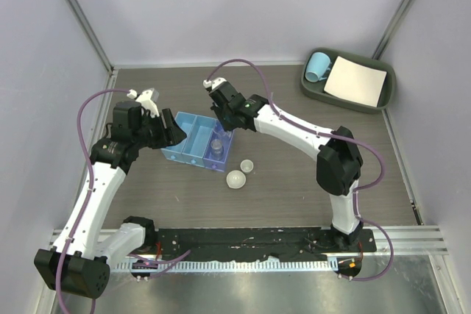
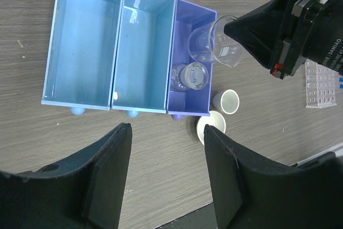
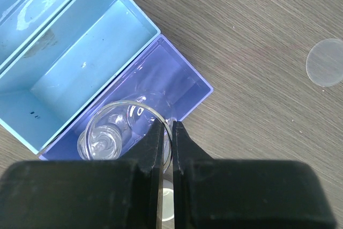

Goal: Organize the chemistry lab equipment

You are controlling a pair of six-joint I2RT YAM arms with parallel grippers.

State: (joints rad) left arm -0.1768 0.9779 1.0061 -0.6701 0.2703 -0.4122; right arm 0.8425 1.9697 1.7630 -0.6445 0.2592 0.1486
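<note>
My right gripper (image 3: 171, 132) is shut on the rim of a small clear beaker (image 2: 228, 46) and holds it over the purple end compartment (image 3: 185, 84) of the blue organizer tray (image 1: 193, 124). One more clear beaker stands in that compartment. Two small white round dishes (image 2: 229, 101) (image 2: 211, 124) sit on the table beside the tray's front corner. A clear tube rack (image 2: 320, 84) with blue caps at its edge lies to the right. My left gripper (image 2: 166, 175) is open and empty, above the table in front of the tray.
The tray's two light-blue compartments (image 2: 83, 41) (image 2: 142, 52) hold nothing. A green tray (image 1: 386, 97) at the back right holds the light-blue mug (image 1: 317, 66) and white paper sheet (image 1: 357, 81). A round clear piece (image 3: 324, 63) lies on the table beyond the organizer.
</note>
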